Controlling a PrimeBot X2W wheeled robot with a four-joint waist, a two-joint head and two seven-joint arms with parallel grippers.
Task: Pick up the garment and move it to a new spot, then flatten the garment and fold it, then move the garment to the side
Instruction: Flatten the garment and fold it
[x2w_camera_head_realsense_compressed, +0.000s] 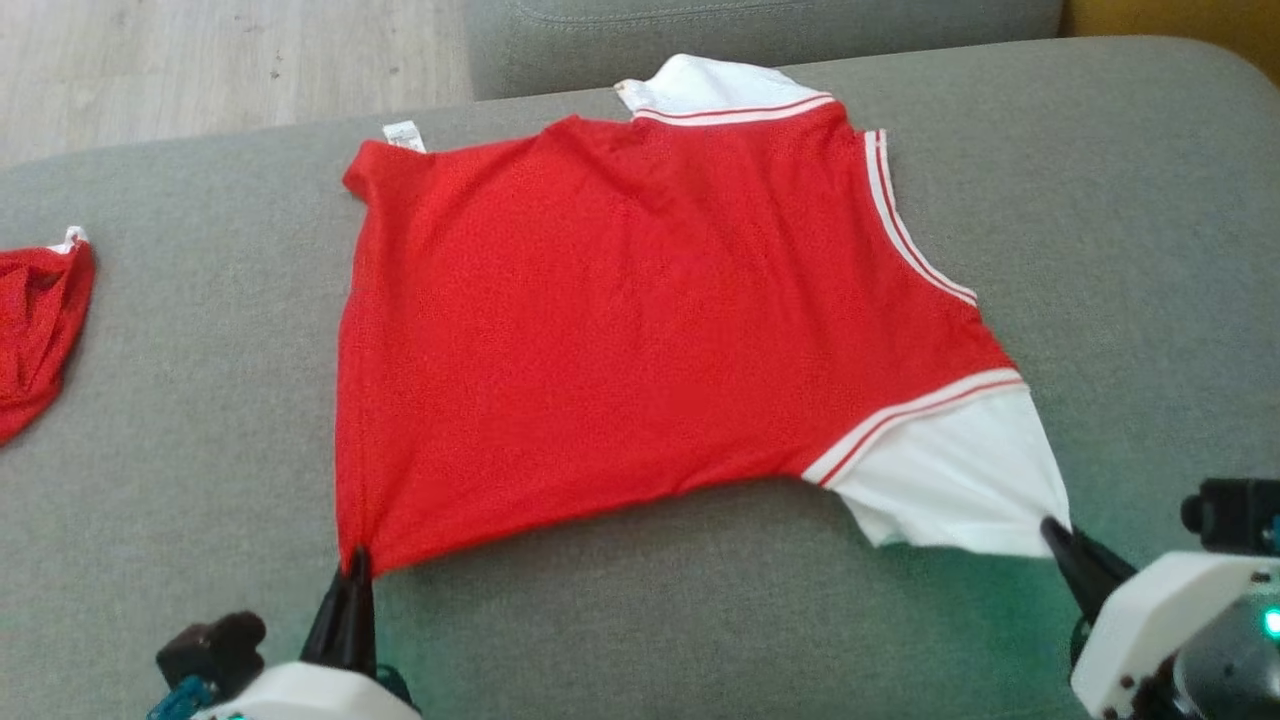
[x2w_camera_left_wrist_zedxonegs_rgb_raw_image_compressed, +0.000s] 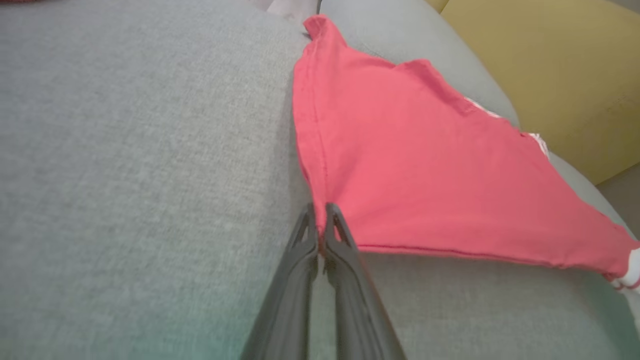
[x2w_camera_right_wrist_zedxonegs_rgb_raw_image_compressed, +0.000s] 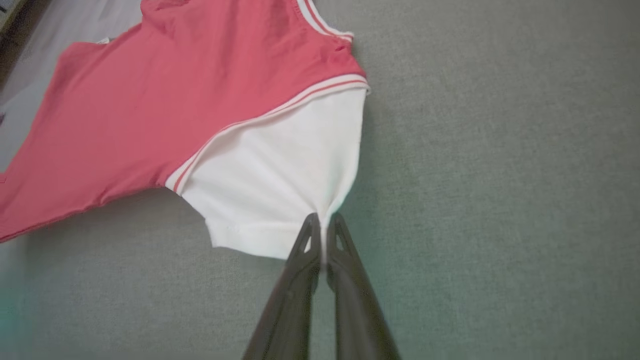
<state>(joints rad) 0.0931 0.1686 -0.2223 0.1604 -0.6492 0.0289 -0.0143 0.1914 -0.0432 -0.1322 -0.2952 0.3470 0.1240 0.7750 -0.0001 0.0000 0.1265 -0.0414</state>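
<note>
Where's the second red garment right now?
Head view, far left edge: the bunched red garment lies on the grey cushion, on the robot's left, apart from the spread red shirt.

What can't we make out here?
Head view: second red garment, cut by the left edge; type unclear.
Head view: white label on the shirt, too small to read.
Left wrist view: white sleeve, cut by the right edge.
Wrist views: how much cloth the left gripper and right gripper pinch, hidden between the fingers.
</note>
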